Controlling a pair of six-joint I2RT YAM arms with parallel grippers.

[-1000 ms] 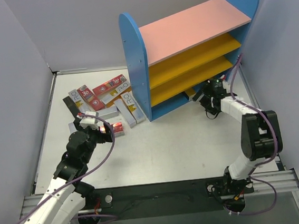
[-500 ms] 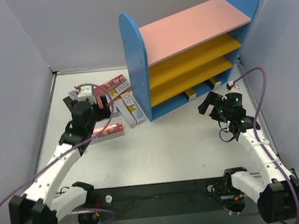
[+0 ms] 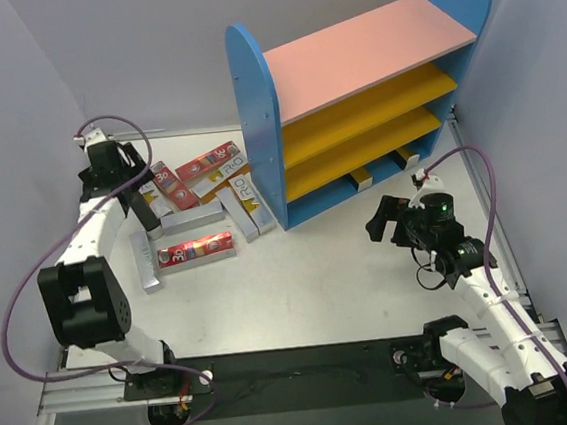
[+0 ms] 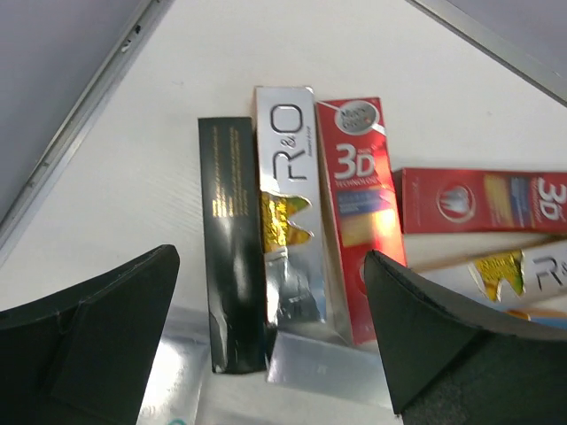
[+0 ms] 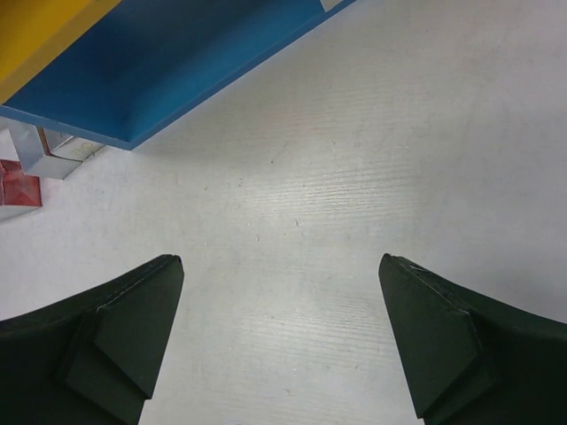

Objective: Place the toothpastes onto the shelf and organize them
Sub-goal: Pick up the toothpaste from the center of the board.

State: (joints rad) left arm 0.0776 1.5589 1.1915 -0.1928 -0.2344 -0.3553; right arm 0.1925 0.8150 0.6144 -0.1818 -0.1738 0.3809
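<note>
Both arms have shifted since the earlier frame: left tool (image 3: 123, 183) swung to the upper left of the top view, and right tool (image 3: 378, 218) drew back from the shelf (image 3: 351, 75) toward the bottom.

Left to right: the left tool hovers with its jaws fully spread and holds nothing, above the left end of the loose toothpastes (image 3: 197, 196) on the tabletop (image 3: 310, 280). Its wrist view shows a black box (image 4: 232, 239), a silver box (image 4: 288, 221) and a red box (image 4: 363, 204) lying side by side and touching. The shelf stands at upper centre. Two further boxes (image 3: 360, 177) lie on its blue base. At right, the right tool is likewise wide open and empty above bare tabletop, apart from the shelf.
</note>
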